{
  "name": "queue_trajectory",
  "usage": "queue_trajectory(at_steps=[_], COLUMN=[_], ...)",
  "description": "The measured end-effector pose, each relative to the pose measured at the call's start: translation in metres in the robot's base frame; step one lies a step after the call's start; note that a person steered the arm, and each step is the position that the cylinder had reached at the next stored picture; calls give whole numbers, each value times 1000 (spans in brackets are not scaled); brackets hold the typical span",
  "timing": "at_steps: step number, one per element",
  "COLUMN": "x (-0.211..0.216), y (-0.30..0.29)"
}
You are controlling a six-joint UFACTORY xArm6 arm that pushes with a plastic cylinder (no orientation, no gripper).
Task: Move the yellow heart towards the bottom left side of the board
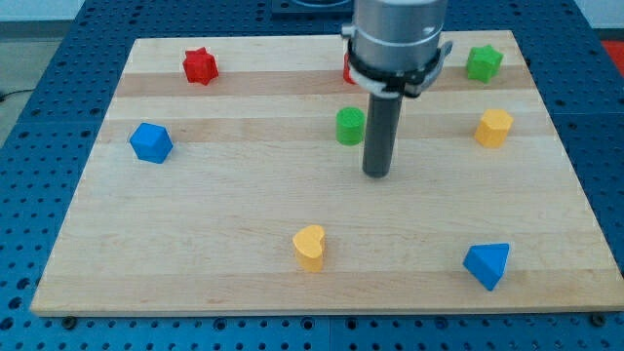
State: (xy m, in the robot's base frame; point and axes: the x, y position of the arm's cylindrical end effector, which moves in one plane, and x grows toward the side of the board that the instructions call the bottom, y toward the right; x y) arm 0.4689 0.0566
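Note:
The yellow heart (310, 247) lies near the bottom middle of the wooden board (195, 253). My tip (376, 174) is the lower end of the dark rod, near the board's centre. It stands above and to the right of the yellow heart, well apart from it. A green round block (349, 126) sits just left of the rod, close to it.
A red star block (200, 66) is at the top left. A blue block (151, 142) is at the left. A green star block (484, 62) is at the top right, a yellow block (493, 128) below it. A blue triangle (487, 264) is at the bottom right. A red block (348, 68) is partly hidden behind the arm.

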Motion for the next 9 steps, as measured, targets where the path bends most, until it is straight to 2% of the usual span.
queue_trajectory(at_steps=[1,2,3,5,6,7,8,9], x=[55,107,87,93,91,52,-20,-40], y=[36,-27,-104,-241,-276,-243,-216,-191])
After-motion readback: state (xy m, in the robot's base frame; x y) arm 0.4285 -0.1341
